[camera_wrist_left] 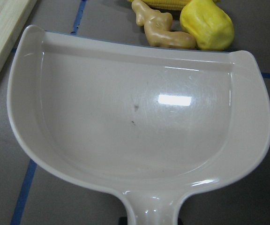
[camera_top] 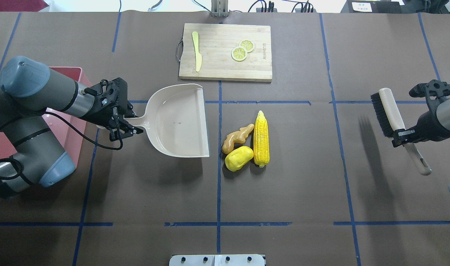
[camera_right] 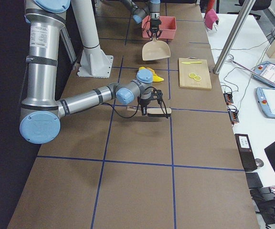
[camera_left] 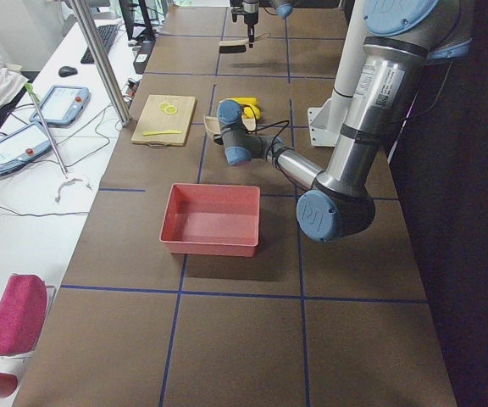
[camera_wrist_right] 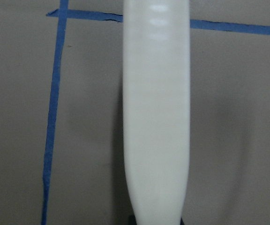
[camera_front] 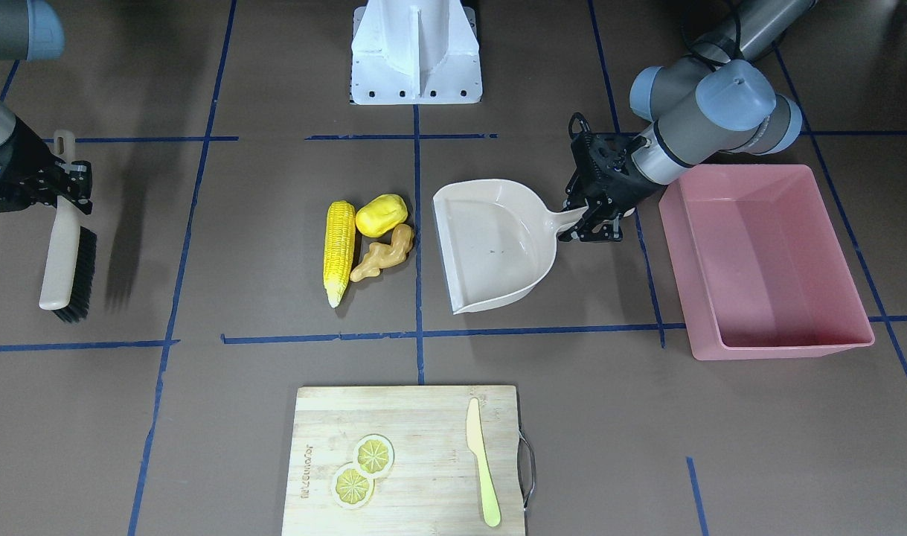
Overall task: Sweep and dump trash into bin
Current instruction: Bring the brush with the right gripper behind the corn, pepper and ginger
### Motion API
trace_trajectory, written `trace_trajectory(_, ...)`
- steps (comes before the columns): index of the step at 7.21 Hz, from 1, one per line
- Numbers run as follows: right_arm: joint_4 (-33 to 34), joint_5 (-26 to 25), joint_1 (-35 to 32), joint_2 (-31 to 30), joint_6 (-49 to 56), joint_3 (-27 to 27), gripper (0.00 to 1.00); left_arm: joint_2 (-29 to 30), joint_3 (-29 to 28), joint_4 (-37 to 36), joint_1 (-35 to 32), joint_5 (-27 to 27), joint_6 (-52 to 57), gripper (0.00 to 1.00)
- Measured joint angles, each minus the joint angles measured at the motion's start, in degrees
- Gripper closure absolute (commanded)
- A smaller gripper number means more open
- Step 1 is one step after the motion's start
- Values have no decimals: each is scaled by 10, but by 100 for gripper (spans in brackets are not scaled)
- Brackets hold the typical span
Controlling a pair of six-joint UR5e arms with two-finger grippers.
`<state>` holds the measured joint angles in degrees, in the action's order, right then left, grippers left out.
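The trash lies together mid-table: a corn cob (camera_front: 339,251) (camera_top: 261,138), a rounded yellow lump (camera_front: 381,214) (camera_top: 239,158) and a tan ginger root (camera_front: 382,254) (camera_top: 237,137). My left gripper (camera_front: 598,223) (camera_top: 127,127) is shut on the handle of the beige dustpan (camera_front: 494,246) (camera_top: 177,120) (camera_wrist_left: 139,117), whose open mouth faces the trash across a short gap. The pink bin (camera_front: 766,260) (camera_top: 77,74) (camera_left: 213,219) stands empty behind that arm. My right gripper (camera_front: 66,186) (camera_top: 404,135) is shut on the brush (camera_front: 66,253) (camera_top: 387,114) handle (camera_wrist_right: 156,108), held above the table far from the trash.
A wooden cutting board (camera_front: 405,461) (camera_top: 226,51) lies at the operators' edge with a yellow-green knife (camera_front: 483,476) and two lemon slices (camera_front: 364,469) on it. The robot's white base (camera_front: 416,52) stands on the opposite side. Blue tape lines cross the brown table.
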<state>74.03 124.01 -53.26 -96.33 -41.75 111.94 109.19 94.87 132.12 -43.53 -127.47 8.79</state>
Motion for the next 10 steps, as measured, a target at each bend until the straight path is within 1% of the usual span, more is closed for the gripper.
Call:
trace_trajectory(2,0,2,0,0,0,1,100,3,13,-47,9,-2,8,100)
trace_trajectory(6,-1,6,6,1,-2,4,100,13,12,-74,41,2,64,100)
trace_trajectory(7,-1,10,13,6,-21,6,100,16,8,-76,43,3,66,100)
trace_trajectory(8,0,12,32,20,-66,7,100,22,5,-87,44,4,67,100)
trace_trajectory(10,3,6,91,58,-162,9,100,37,3,-121,45,5,66,100)
